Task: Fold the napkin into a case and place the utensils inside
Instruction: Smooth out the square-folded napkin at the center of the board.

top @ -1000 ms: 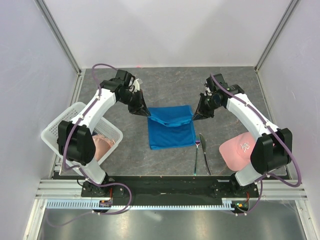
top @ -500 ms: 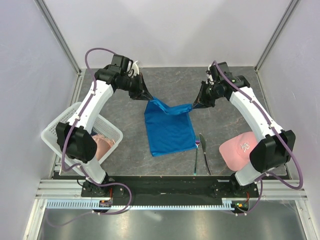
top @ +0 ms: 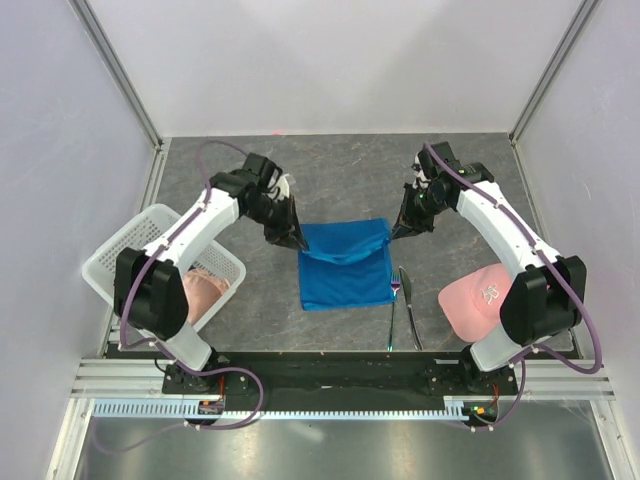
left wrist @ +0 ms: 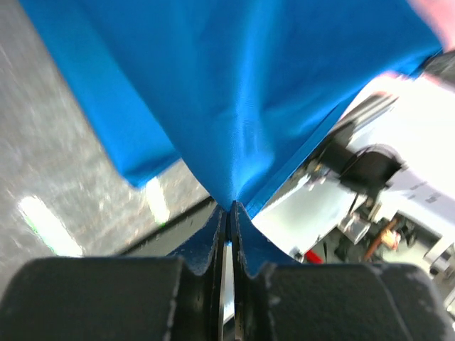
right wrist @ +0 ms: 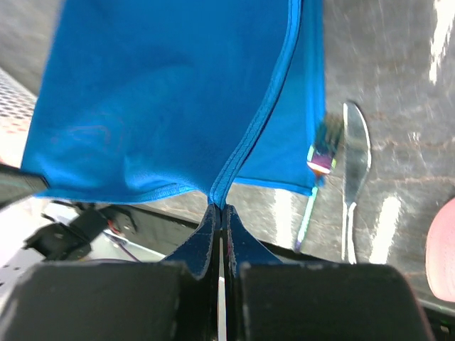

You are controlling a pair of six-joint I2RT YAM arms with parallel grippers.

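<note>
The left jaws are clenching the far-left corner of the napkin (top: 345,270) and the right jaws its far-right corner. The raised edge is sagging crosswise between them while the near part is resting on the bench (top: 340,175). The fork (top: 394,300) and knife (top: 411,315) are lying just right of it, nearer the right arm.

Overhead camera plus two wrist close-ups
The fixed camera looked steeply down on the whole table (top: 330,170) from its near edge; both wrist cameras sat very close to the napkin (top: 345,275), which filled their upper frames and lay mid-frame overhead.
</note>
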